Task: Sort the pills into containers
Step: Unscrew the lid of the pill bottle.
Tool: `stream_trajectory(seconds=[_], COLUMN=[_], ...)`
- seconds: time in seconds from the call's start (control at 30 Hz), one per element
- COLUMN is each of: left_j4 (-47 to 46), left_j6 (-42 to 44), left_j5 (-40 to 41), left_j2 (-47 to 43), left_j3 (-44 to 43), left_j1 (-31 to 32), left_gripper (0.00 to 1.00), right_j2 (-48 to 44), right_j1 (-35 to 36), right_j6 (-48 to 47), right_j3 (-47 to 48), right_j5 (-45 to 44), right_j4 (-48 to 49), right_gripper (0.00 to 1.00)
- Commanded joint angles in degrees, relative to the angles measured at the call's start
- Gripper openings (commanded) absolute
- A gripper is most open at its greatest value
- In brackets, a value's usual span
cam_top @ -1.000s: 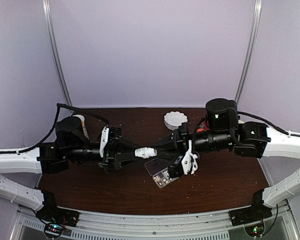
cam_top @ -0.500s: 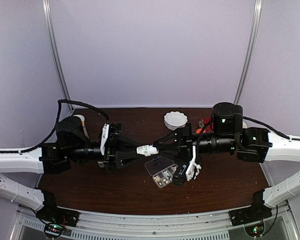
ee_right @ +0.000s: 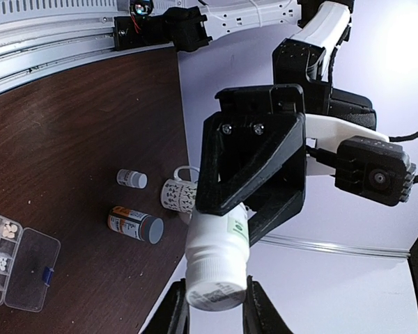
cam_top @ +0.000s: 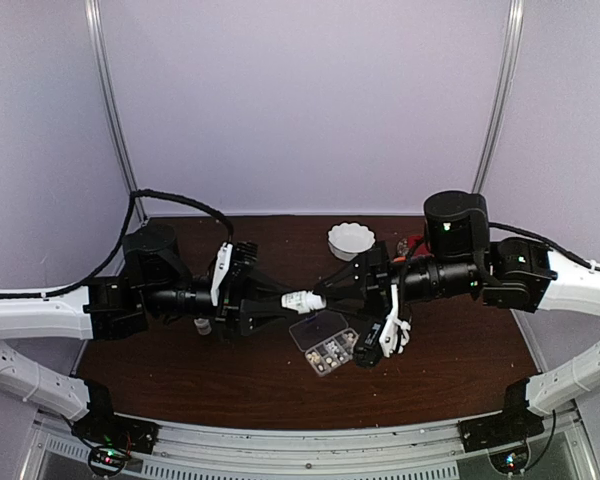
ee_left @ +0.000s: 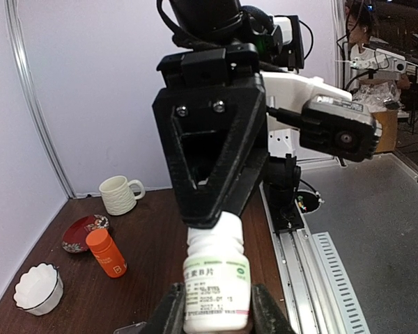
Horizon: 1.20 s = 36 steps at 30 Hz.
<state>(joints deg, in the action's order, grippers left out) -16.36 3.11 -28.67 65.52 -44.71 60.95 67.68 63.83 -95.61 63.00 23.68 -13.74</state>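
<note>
Arms meet mid-frame in the top view, sharing one white bottle [cam_top: 302, 299] held level above the table [cam_top: 180, 380]. The left gripper [ee_left: 217, 314] is partly closed, clamped on the labelled body. The right gripper [ee_right: 214, 300] is narrowed the same way onto the cap [ee_right: 214, 282]. An opposed grip like this reads as cap removal: one holds, one twists. The organizer box [cam_top: 318, 328] sits just below them in frame with its lid open, ready for a pour. Some pills [ee_right: 8, 227] are already in its cells, at the left edge of the right wrist view.
</note>
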Motion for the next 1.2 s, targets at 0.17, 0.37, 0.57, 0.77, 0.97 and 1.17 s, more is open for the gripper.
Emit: stream_trajectory(seconds=[0.17, 0.37, 0.57, 0.77, 0.97, 1.17], left_j4=[15.9, 19.8, 18.2, 18.2, 12.7, 8.4], left_j6=[4.4, 4.5, 3.1, 2.8, 1.1, -1.6], left_j5=[-2.8, -3.7, -3.9, -4.5, -3.8, -7.1], left_j2=[3.1, 5.2, 6.1, 7.0, 3.8, 1.5], left_j3=[-6.0, -8.0, -8.0, -8.3, -5.7, -2.5], left_j1=[-0.3, -0.4, -0.3, -0.3, -0.4, -0.9], left_gripper=[0.00, 0.00, 0.00, 0.00, 0.00, 0.00], right_j2=[1.0, 1.2, 1.4, 1.6, 0.2, -2.3], right_j1=[-0.9, -0.9, -0.9, -0.9, -0.8, -1.0], right_j6=[1.2, 2.8, 4.7, 5.7, 0.2, -5.1], right_j3=[7.0, 6.9, 6.2, 6.0, 3.2, -1.0], right_j5=[-0.1, -0.3, -0.7, -0.9, -4.5, -8.2], right_j4=[-12.3, -10.9, -8.0, -6.7, -6.5, 1.6], right_gripper=[0.00, 0.00, 0.00, 0.00, 0.00, 0.00])
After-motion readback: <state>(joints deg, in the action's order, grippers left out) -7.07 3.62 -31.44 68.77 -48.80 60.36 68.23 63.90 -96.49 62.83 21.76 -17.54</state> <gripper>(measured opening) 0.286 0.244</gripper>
